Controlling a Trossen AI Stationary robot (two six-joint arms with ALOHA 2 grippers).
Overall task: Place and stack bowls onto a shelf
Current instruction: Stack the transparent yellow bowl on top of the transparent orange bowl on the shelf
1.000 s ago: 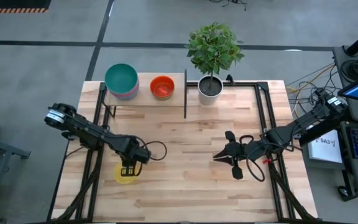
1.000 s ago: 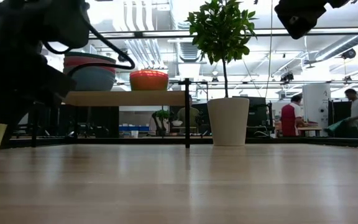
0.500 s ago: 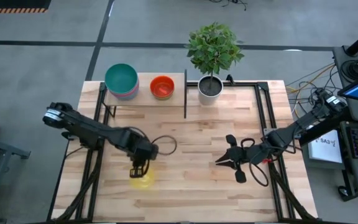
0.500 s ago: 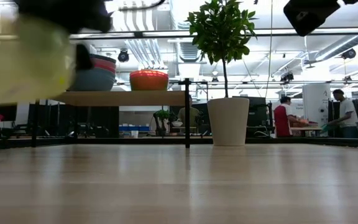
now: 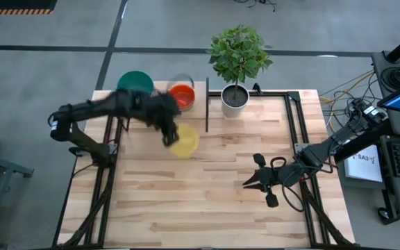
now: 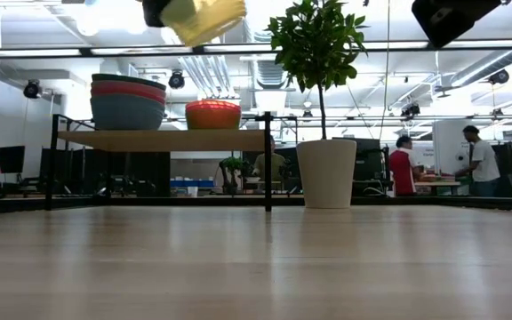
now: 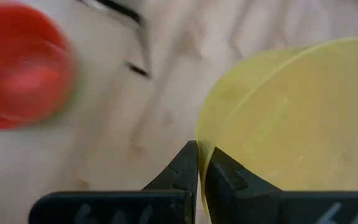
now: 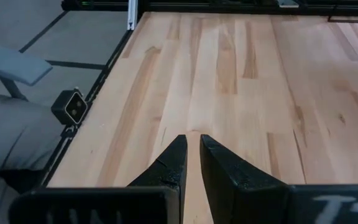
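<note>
From above, the left claw (image 5: 170, 133) carries the yellow bowl (image 5: 185, 142) near the shelf (image 5: 160, 101) at the tabletop's far edge, beside the orange bowl (image 5: 181, 96); its wrist view shows fingers pinching the rim for stacking, while the right claw (image 5: 257, 182) waits near the tabletop's right edge, nearly clenched and empty.

Yellow bowl (image 5: 185, 143), orange bowl (image 5: 181, 96), teal-topped stack (image 5: 135, 83)

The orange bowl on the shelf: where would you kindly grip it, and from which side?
Grip the orange bowl by its thin rim, from above: it sits upright, mouth open, on the shelf, and the black divider closes one side. The left gripper pinches the yellow bowl that way.
</note>
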